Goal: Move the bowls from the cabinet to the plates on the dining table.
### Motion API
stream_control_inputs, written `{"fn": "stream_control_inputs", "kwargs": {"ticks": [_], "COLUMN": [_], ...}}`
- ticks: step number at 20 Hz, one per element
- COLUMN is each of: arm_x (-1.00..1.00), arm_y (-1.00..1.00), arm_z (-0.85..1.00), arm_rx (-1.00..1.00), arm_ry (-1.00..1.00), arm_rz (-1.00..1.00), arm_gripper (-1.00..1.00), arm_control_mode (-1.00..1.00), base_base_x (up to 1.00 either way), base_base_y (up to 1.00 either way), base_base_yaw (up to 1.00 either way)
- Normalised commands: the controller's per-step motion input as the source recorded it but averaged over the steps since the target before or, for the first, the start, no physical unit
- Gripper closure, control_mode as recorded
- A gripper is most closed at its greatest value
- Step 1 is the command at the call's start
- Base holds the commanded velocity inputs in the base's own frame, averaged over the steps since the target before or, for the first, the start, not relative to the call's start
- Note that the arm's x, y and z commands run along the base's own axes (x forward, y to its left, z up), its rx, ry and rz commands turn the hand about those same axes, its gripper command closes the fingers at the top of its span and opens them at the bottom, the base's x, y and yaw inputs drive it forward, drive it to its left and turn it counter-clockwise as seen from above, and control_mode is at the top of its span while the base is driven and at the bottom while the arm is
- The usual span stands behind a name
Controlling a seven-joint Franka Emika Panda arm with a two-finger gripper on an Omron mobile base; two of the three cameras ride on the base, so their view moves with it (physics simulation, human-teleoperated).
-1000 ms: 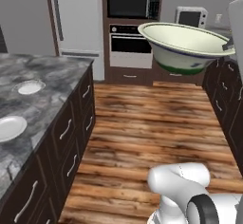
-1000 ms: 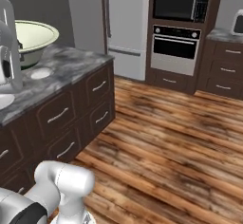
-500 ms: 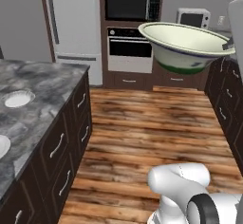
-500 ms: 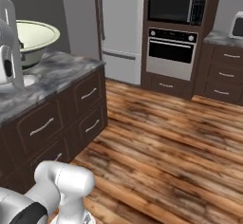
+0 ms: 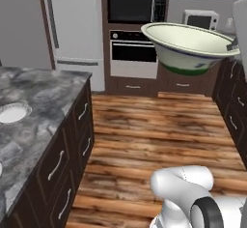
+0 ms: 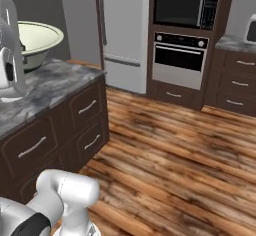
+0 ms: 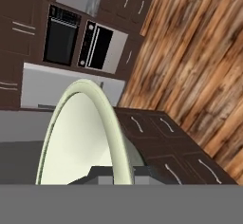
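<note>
In the left base view the bowl hangs high above the wood floor, right of the table, with two plates on the table. In the right base view the bowl only lines up with the table. In the hand view the gripper is closed on the bowl rim.

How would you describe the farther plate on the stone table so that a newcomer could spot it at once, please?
Start at the grey marbled dining table along the left of the left base view. Near its left edge lies the farther plate, a small flat white saucer, far narrower than the cream-and-green bowl held aloft.
</note>
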Motion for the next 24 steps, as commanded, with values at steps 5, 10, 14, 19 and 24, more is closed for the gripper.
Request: {"fn": "stream_control_inputs", "kwargs": {"ticks": [5,10,14,19,24], "arm_x": [0.0,0.0,0.0,0.0,0.0], "arm_y": [0.0,0.0,0.0,0.0,0.0], "arm_z": [0.0,0.0,0.0,0.0,0.0], "arm_rx": [0.0,0.0,0.0,0.0,0.0], "arm_ry": [0.0,0.0,0.0,0.0,0.0], "arm_rz": [0.0,0.0,0.0,0.0,0.0], "arm_gripper": [1.0,1.0,1.0,1.0,1.0], "arm_control_mode": [1.0,1.0,1.0,1.0,1.0], "base_base_x": [0.35,0.0,0.0,0.0,0.0], "base_base_y": [0.46,0.08,0.0,0.0,0.0], "base_base_yaw": [0.04,0.23,0.25,0.25,0.25]}}
